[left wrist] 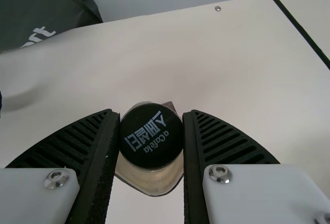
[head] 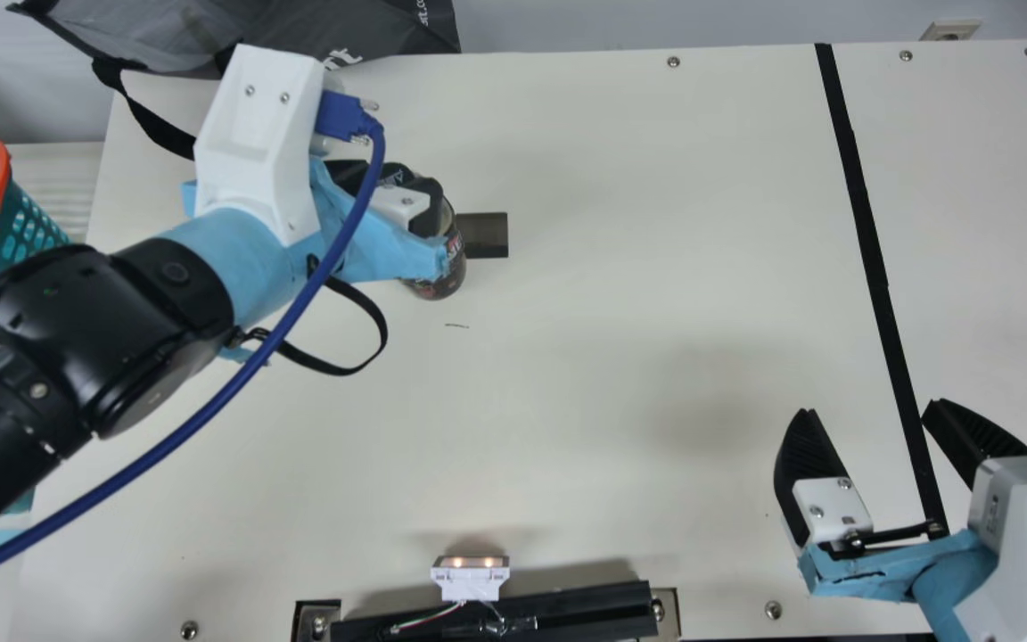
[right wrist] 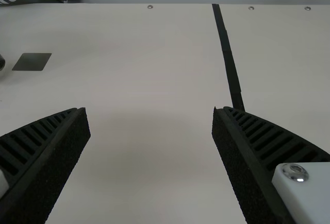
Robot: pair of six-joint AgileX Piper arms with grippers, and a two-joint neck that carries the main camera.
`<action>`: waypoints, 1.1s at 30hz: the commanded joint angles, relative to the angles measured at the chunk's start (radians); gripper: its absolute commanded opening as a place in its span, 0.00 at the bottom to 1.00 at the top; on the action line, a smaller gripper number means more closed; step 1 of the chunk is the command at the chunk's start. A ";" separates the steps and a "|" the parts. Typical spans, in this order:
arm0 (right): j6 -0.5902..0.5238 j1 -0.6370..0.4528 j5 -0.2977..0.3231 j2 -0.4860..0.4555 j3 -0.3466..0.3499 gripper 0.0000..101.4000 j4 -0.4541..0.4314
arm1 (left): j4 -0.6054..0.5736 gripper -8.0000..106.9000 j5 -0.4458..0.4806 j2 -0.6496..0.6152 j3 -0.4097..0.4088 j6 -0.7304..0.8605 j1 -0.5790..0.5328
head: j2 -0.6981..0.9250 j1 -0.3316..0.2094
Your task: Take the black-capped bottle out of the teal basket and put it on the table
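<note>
Closest to its own little camera, the left gripper (left wrist: 151, 112) has its two black fingers squeezed on the cap (left wrist: 151, 136) of the black-capped bottle (head: 449, 272). The bottle is over the far left part of the table (head: 603, 294), out of the basket. I can't tell from where I stand if its bottom touches the table. Just to the right of it is a dark patch (head: 487, 235). Farther left is the teal basket (head: 32, 223). Over on the near right, the right gripper (head: 870, 409) has its fingers wide apart with nothing in them. I think we are at the putting-down part, almost done. Next, the left gripper should make sure the bottle sits flat, then let go softly and back away. If it lets go too high or bumps the cap, the bottle could tip over.
</note>
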 commanded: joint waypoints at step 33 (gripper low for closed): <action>0.000 0.000 -0.001 0.000 0.000 0.90 0.001 | 0.071 0.07 -0.053 -0.025 0.104 -0.054 -0.069 | 0.008 -0.004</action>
